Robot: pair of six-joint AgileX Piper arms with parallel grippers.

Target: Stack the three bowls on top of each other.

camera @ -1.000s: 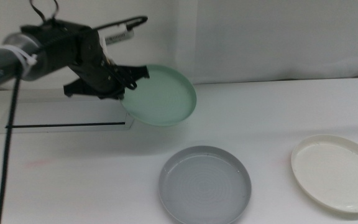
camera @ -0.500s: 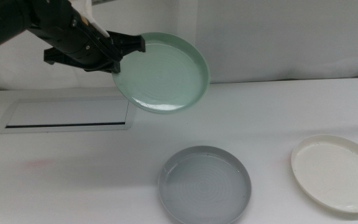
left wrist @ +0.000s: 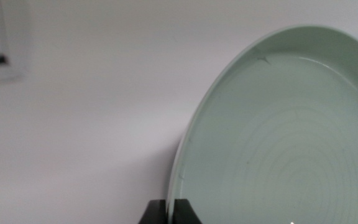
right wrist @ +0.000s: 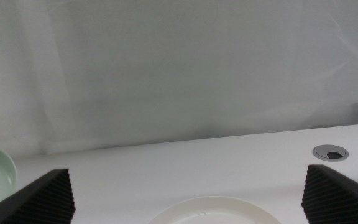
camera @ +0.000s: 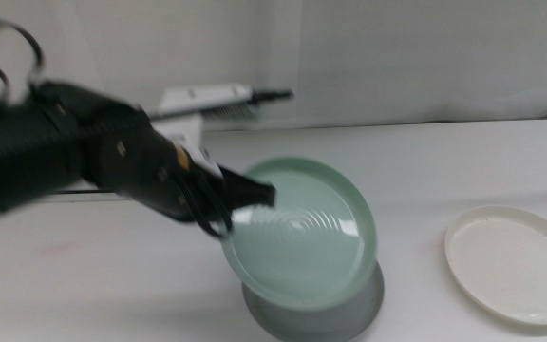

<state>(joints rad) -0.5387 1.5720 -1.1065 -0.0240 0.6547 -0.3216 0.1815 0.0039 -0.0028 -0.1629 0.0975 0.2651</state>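
One mint bowl in left hand.

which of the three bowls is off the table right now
The mint green bowl: the left tool grips its rim, holding it tilted above the grey bowl. The grey and white bowl both lie flat on the table.
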